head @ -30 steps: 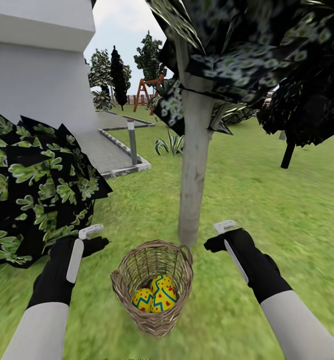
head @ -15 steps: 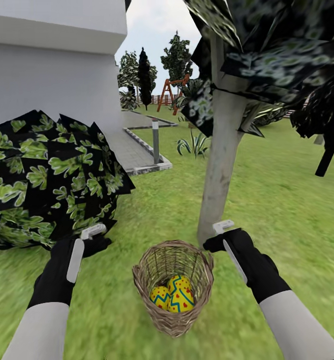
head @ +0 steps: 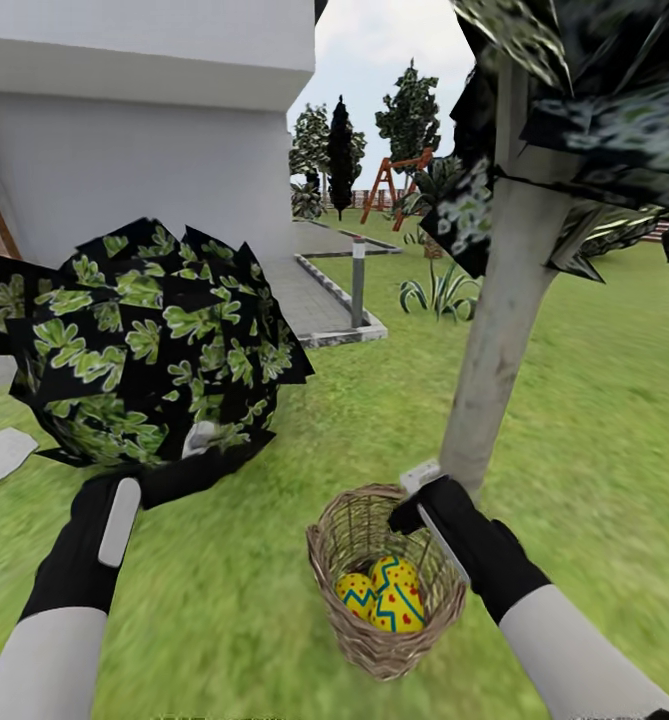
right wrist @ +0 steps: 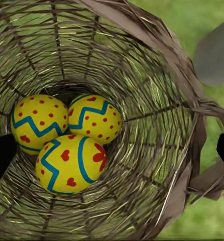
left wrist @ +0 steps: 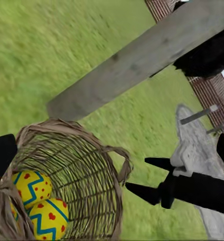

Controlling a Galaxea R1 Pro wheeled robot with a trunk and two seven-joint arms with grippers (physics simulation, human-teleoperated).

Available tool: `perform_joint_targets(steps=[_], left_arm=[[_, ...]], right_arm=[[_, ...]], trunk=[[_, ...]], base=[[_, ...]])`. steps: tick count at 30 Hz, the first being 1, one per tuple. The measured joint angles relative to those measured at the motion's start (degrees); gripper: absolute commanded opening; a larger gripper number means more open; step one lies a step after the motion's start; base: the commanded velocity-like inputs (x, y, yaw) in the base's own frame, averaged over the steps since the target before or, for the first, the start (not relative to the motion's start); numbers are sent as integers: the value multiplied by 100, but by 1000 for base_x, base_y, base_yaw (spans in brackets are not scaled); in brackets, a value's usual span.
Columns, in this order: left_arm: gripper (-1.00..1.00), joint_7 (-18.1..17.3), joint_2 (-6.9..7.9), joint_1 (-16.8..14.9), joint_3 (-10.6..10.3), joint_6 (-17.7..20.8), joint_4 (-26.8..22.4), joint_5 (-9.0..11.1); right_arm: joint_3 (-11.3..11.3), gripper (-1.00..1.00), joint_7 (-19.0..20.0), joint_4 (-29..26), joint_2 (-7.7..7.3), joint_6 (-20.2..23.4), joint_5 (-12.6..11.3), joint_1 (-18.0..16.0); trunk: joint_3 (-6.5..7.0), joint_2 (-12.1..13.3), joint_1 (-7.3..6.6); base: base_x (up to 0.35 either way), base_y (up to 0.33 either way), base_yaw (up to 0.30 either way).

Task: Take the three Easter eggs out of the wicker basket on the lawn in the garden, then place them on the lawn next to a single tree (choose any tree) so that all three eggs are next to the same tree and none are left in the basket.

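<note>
Right wrist view: we looked straight down into the wicker basket (right wrist: 157, 65), with all three Easter eggs (right wrist: 74, 140) clustered at its bottom.

In the head view our right gripper (head: 410, 500) hung at the basket's far rim, right above the eggs, while our left gripper (head: 179, 465) sat well off to the left by the leafy bush (head: 144, 350); we judged the right arm much the nearer for a reach down. Its dark fingertips (right wrist: 1, 155) showed at opposite edges of its own view, so we read the right gripper as spread with nothing between; the left's state we could not tell. The basket stood on the lawn (head: 594, 400) just beside the tree (head: 494, 360). The wicker walls left a narrow shaft, yet open grass lay all round the trunk for setting eggs down.
</note>
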Motion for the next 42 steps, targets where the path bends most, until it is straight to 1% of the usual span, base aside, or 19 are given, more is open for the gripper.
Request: perform_joint_targets(steps=[4,5,6,8,11,14,17,19,23,24,33,35,38,39,40,41,42], left_arm=[[100,-758,-3,50,1,-5,2,0],[100,-995,-15,57,1,-11,3,-5],[100,-1113,-24,60,-2,-26,7,-14],[100,-1234,-35,65,-5,-57,11,-23],[100,-1297,-45,64,-7,-81,12,-28],[100,-1314,-49,67,-7,-88,12,-31],[100,-1318,-52,69,-7,-89,12,-31],[100,-1322,-53,69,-7,-89,11,-31],[100,-1327,-53,68,-7,-83,3,-27],[100,-1327,-53,68,-7,-82,3,-26],[100,-1327,-45,67,-1,-80,4,-25],[100,-1327,-40,67,0,-80,3,-28],[100,-1327,-36,68,-3,-82,7,-31],[100,-1326,-36,69,-5,-82,8,-32],[100,-1325,-36,69,-4,-83,9,-32],[100,-1323,-35,70,-1,-83,10,-34],[100,-1325,-35,71,0,-82,11,-33]], right_arm=[[0,100,2,226,17,-2,2,0],[-7,100,4,248,18,-1,2,0],[-16,100,6,257,19,-1,0,0],[-33,100,7,266,21,-5,-4,0],[-54,100,8,276,27,-8,-5,0],[-174,100,8,266,31,-11,-3,0],[-232,100,9,248,36,-11,-10,1],[-242,100,15,235,48,-5,-81,1],[-248,100,36,229,72,7,-315,2],[-248,100,37,228,78,10,-333,2],[-254,100,13,297,89,29,-363,3],[-275,100,-7,398,89,33,-362,3],[-532,100,-35,803,91,35,-355,2],[-674,100,-39,971,134,35,-357,-3],[-768,100,-52,1061,186,34,-358,-6],[-1014,100,-187,1216,304,34,-353,-8],[-1154,100,-338,1285,369,33,-349,-8]], trunk=[[0,0,-1],[0,0,-1],[0,0,-2],[0,0,-3],[0,0,-3],[0,0,-1],[0,0,0],[0,0,0],[3,0,0],[7,0,0],[58,0,-1],[70,0,-1],[85,0,-1],[87,0,0],[89,0,0],[89,0,0],[90,0,0]], base=[[48,-42,76],[185,-155,18],[219,-178,12],[250,-193,6],[255,-166,2],[86,-48,0],[16,-9,0],[4,50,0],[1,232,-64],[0,311,-194],[25,327,-236],[137,262,-247],[76,106,-195],[24,34,-76],[10,14,-31],[6,9,-20],[4,6,-13]])
